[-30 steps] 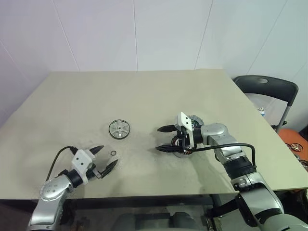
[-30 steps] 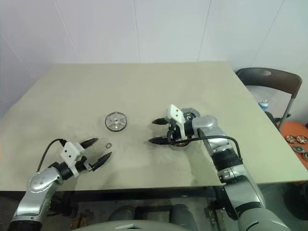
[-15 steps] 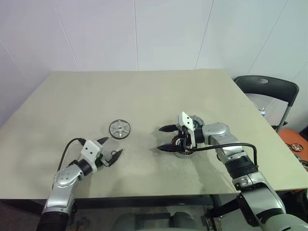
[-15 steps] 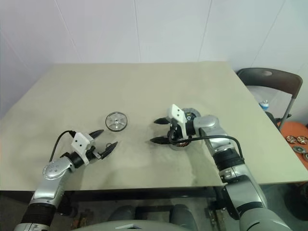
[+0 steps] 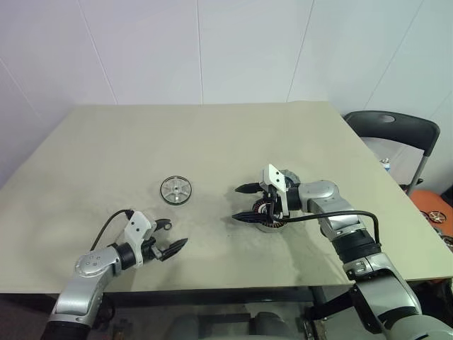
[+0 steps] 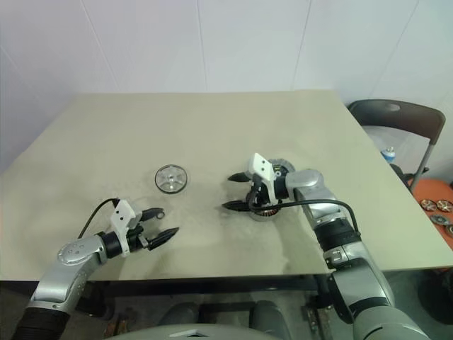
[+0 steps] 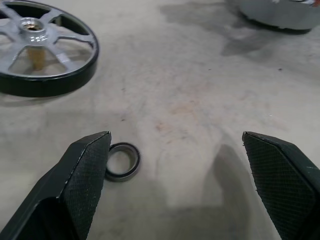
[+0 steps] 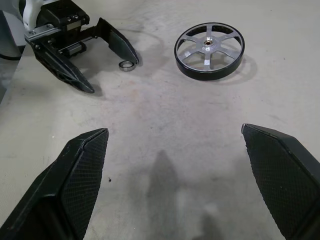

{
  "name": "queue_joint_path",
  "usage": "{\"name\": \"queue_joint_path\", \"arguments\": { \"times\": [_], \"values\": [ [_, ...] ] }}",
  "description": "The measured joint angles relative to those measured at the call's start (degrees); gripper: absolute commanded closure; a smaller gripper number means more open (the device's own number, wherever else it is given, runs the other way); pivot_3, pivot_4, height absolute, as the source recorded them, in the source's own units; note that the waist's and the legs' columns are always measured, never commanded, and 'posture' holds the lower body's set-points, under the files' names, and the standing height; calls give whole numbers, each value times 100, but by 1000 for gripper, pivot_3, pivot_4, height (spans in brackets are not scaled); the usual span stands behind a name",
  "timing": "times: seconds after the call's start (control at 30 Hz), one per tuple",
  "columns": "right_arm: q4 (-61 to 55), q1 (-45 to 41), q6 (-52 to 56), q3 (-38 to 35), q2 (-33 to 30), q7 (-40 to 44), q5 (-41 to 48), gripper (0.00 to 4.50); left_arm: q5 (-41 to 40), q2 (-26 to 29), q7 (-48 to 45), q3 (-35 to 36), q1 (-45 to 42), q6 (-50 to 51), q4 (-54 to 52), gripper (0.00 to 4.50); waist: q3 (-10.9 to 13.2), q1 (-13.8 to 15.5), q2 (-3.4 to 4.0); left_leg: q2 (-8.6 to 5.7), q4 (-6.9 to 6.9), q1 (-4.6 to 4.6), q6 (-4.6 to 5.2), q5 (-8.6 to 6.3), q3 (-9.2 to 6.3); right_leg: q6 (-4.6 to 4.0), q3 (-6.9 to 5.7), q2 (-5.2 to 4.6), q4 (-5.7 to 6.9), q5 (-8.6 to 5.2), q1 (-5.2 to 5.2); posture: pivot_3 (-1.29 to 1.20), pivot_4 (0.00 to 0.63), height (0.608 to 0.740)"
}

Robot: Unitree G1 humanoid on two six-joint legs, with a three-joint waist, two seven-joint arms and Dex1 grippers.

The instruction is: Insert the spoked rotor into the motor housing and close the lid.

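Observation:
The spoked rotor (image 5: 175,190) lies flat on the table, left of centre, and is seen close up as a silver wheel with a dark rim (image 7: 35,47). The motor housing (image 5: 271,217), showing copper windings, sits under my right wrist. A grey round piece, apparently the lid (image 5: 290,177), peeks out behind that wrist. My right gripper (image 5: 243,203) is open, points left over bare table and holds nothing (image 8: 173,131). My left gripper (image 5: 172,235) is open near the front edge, low over the table and empty (image 7: 175,137).
A small black ring (image 7: 122,161) lies on the table against the inner side of one left finger, a short way in front of the rotor. A dark chair (image 5: 393,131) stands past the table's right edge. The table (image 5: 212,134) is beige.
My left gripper moved right and turned, so one finger now sits beside the small black ring. The right gripper, rotor and housing stayed where they were.

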Motion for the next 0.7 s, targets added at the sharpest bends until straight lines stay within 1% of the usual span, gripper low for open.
{"name": "queue_joint_path", "arguments": {
  "times": [0.23,0.47,0.63,0.7],
  "values": [
    [0,25,-78,1,-6,-36,-14,0,143,-17,228,10,-34,-153,147,16,0,-1,1,0,0,0,0,0,0,0,0,0,0,0,-1,0,0,740],
    [-4,56,-105,2,-32,-43,-18,0,610,-284,800,-2,-387,-859,715,16,0,12,1,0,3,0,-1,0,0,-3,0,0,-2,3,2,0,0,740],
    [-9,84,-106,2,-44,-45,-20,0,623,-370,807,-28,-385,-886,701,16,-1,21,1,-1,3,0,-1,0,0,-4,-1,-1,-5,4,5,0,0,740],
    [-41,94,-105,2,-67,-43,-20,0,488,-316,578,-82,-257,-703,495,16,-1,5,2,-1,0,-1,0,0,1,-5,0,-1,-12,4,6,0,0,740]
  ]
}}
